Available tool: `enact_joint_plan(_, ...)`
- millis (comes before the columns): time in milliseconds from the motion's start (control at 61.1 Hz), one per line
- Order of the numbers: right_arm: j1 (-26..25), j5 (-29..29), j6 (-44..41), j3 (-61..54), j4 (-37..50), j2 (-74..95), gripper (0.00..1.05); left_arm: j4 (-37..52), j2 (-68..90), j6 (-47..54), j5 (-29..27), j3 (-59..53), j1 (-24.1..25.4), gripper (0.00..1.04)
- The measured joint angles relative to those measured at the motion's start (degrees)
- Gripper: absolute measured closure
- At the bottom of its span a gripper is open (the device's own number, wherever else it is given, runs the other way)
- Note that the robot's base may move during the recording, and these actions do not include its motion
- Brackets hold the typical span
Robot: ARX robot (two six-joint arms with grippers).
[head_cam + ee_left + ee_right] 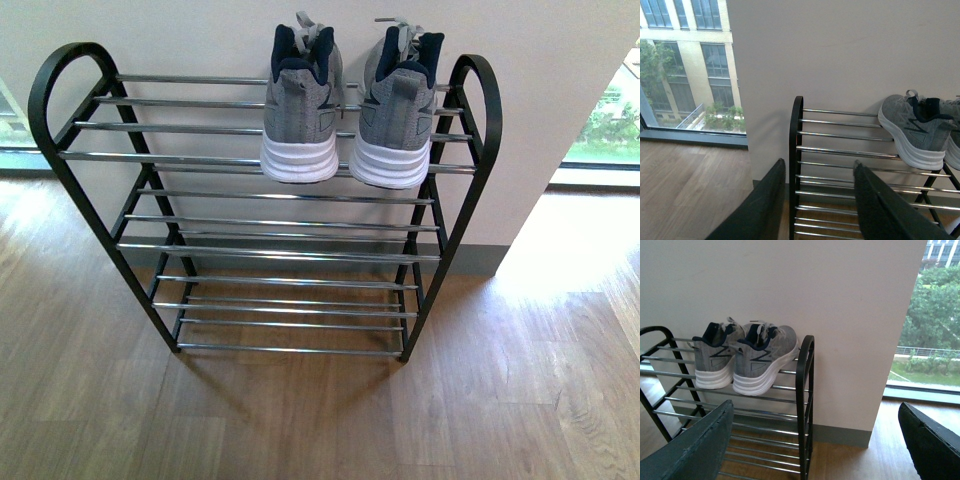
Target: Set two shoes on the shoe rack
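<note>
The left gripper [817,170] is held at the left end of the black-framed shoe rack with chrome rods [170,157], and the right gripper [815,410] beyond its right end. Both are aimed towards the pale wall [180,30], with the jaws spread apart and nothing held. A pair of grey knit sneakers with white soles [300,115] is set upright, side by side, on the right half of the top tier. Their long axes are laid across the rods, toes towards the wall, heels towards the robot.
</note>
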Motion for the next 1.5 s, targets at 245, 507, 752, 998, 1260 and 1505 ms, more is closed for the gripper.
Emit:
enact_joint_plan(245,0.00,0.00,0.00,0.00,0.00,0.00,0.09,0.00,0.00,0.00,0.02,0.00,0.00,0.14)
enact_joint_plan(507,0.00,0.11,0.00,0.00,0.00,0.00,0.09,0.00,0.00,0.11,0.07,0.00,0.00,0.09)
enact_joint_plan(752,0.00,0.20,0.00,0.00,-0.02,-0.02,0.09,0.00,0.00,0.13,0.04,0.00,0.00,0.09)
enact_joint_plan(998,0.00,0.00,0.00,0.00,-0.04,0.00,0.09,0.00,0.00,0.13,0.02,0.00,0.00,0.09)
enact_joint_plan(1260,0.00,-0.04,0.00,0.00,-0.11,-0.04,0.09,-0.02,0.00,0.13,0.02,0.00,0.00,0.09)
enact_joint_plan(1505,0.00,-0.02,0.00,0.00,-0.11,-0.04,0.09,-0.02,0.00,0.13,0.02,0.00,0.00,0.09)
